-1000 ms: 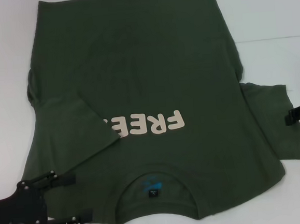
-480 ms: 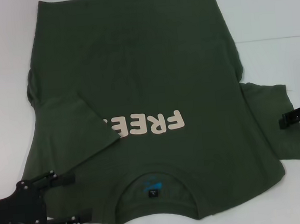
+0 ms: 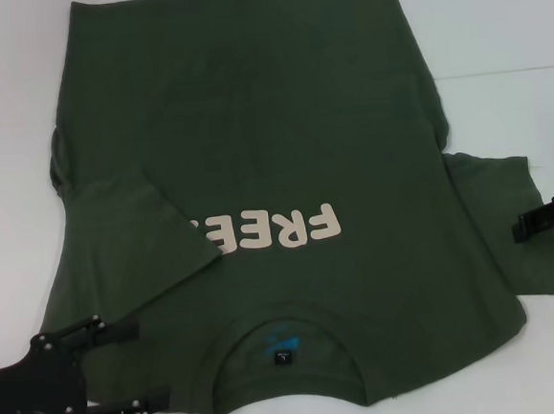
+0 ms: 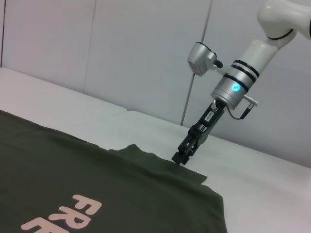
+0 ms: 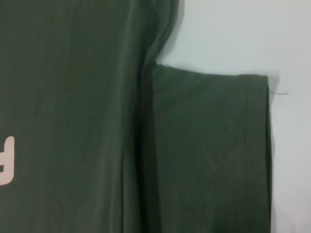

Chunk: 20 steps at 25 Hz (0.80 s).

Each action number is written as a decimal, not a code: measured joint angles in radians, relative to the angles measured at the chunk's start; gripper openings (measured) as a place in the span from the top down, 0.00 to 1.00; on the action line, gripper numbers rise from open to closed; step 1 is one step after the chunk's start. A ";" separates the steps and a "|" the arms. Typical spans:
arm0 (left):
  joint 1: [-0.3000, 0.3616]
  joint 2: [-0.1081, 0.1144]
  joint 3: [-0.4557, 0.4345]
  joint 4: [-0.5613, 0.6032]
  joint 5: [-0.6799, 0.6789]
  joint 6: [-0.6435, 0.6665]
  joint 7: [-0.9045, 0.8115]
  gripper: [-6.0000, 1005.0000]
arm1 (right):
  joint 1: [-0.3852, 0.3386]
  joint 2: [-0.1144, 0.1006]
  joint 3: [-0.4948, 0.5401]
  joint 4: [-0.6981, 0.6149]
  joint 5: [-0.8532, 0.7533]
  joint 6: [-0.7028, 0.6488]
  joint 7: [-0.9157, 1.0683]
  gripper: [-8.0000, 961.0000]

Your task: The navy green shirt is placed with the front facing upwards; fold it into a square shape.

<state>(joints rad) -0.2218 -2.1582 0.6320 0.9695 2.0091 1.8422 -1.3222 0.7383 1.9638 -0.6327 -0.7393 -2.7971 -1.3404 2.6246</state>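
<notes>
The dark olive-green cotton T-shirt [image 3: 258, 208] lies flat, front up, on the white bench [image 3: 492, 17]. The right gripper [image 3: 521, 229] has advanced inward over the unfolded right sleeve [image 3: 514, 236]; its jaws are open. The left gripper [image 3: 136, 367], jaws spread, remains near the collar corner. Judgement: sleeve fold comes next.

I see a dark olive-green shirt [image 3: 255, 170] with cream "FREE" lettering [image 3: 279, 228] across the chest and a small black neck tag [image 3: 283, 357] under a blue print. It lies on a white table [image 3: 492, 17]. Both grippers are black, the right arm white and silver.
</notes>
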 joint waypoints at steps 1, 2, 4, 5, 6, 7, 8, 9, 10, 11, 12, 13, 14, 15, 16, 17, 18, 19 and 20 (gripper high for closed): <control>0.000 0.000 0.000 0.000 0.001 0.000 0.000 0.09 | 0.000 0.000 0.000 0.000 -0.001 0.000 0.000 0.05; -0.001 0.000 0.000 0.000 0.001 0.000 0.000 0.09 | 0.000 0.000 0.000 0.000 -0.003 0.001 0.000 0.05; -0.001 0.000 0.000 0.000 0.002 0.000 0.000 0.09 | -0.001 0.000 0.000 0.000 -0.004 0.002 0.000 0.05; -0.002 0.000 0.000 0.000 0.003 0.000 0.000 0.09 | -0.002 0.000 0.000 0.001 -0.004 0.004 0.000 0.05; -0.003 0.000 0.000 0.000 0.003 0.000 0.000 0.09 | -0.002 0.000 0.000 0.001 -0.004 0.005 0.000 0.05; -0.003 0.000 0.000 0.000 0.003 0.000 0.000 0.09 | -0.002 0.000 0.000 0.002 -0.004 0.006 0.000 0.05; -0.004 0.000 0.000 0.000 0.003 0.000 0.000 0.09 | -0.002 0.000 -0.001 0.004 -0.004 0.006 0.000 0.05; -0.004 0.000 0.000 0.000 0.003 0.000 0.000 0.09 | -0.002 0.000 -0.001 0.006 -0.004 0.007 0.000 0.05; -0.004 0.000 0.000 0.000 0.004 0.000 0.000 0.09 | -0.002 0.000 -0.002 0.007 -0.004 0.007 0.000 0.05; -0.005 0.000 0.000 0.000 0.005 0.000 0.000 0.09 | -0.002 0.000 -0.003 0.009 -0.004 0.008 0.000 0.05; -0.005 0.000 0.000 0.000 0.006 0.000 0.000 0.09 | -0.002 0.001 -0.005 0.010 -0.004 0.009 0.000 0.05; -0.005 0.000 0.000 0.000 0.006 0.000 0.000 0.09 | -0.002 0.001 -0.008 0.010 -0.004 0.010 0.000 0.05; -0.005 0.000 0.000 0.000 0.007 0.000 0.000 0.09 | -0.002 0.001 -0.011 0.011 -0.004 0.012 0.000 0.05; -0.005 -0.001 0.000 0.000 0.007 -0.001 0.000 0.09 | -0.002 0.001 -0.012 0.011 -0.004 0.012 0.000 0.05; -0.005 -0.001 0.000 0.000 0.007 -0.001 0.000 0.09 | -0.002 0.002 -0.013 0.012 -0.004 0.013 0.000 0.05; -0.005 -0.001 0.000 0.000 0.007 -0.001 0.000 0.09 | -0.002 0.002 -0.013 0.012 -0.004 0.013 0.000 0.05; -0.005 -0.001 0.000 0.000 0.007 -0.001 0.000 0.09 | -0.002 0.002 -0.013 0.012 -0.004 0.013 0.000 0.05; -0.005 -0.001 0.000 0.000 0.007 -0.001 0.000 0.09 | -0.002 0.002 -0.013 0.012 -0.003 0.013 0.000 0.05; -0.005 -0.001 0.000 0.000 0.007 -0.001 0.000 0.09 | -0.001 0.002 -0.013 0.012 -0.003 0.013 0.000 0.05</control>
<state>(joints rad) -0.2271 -2.1597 0.6319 0.9695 2.0158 1.8408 -1.3223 0.7368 1.9662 -0.6460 -0.7274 -2.7998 -1.3273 2.6246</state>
